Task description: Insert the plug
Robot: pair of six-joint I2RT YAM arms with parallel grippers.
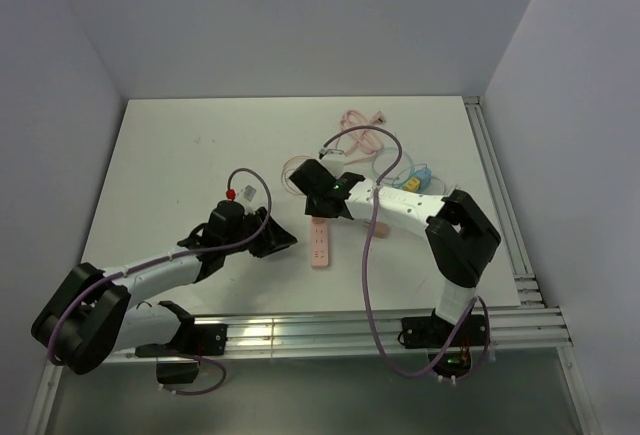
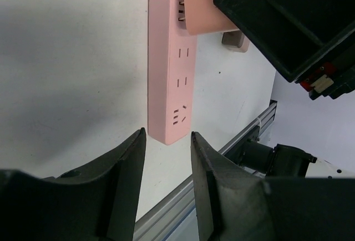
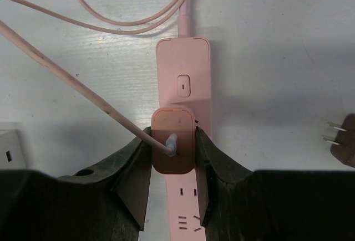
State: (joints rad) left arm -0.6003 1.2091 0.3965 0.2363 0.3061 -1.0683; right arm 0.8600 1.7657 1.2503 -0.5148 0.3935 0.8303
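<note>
Centre of right wrist view: pink plug (image 3: 173,122) clamped by right gripper (image 3: 173,144) over pink power strip (image 3: 183,69). Prongs at socket seen only from left wrist. Left gripper (image 2: 167,136) parted, empty, at strip's end. Second plug (image 3: 344,141) at right edge.

The left arm (image 1: 160,270) and the right arm (image 1: 400,203) are both made of white tube links between bulky black joint housings, and a thin purple cable (image 1: 362,275) hangs in loose loops along each arm. The cable at the left of the frame has a small red piece (image 1: 231,195), and a green light (image 1: 341,186) glows near the centre. The left gripper (image 2: 166,141) and the right gripper (image 3: 173,134) have matte black, wedge-shaped fingers (image 2: 122,185).
</note>
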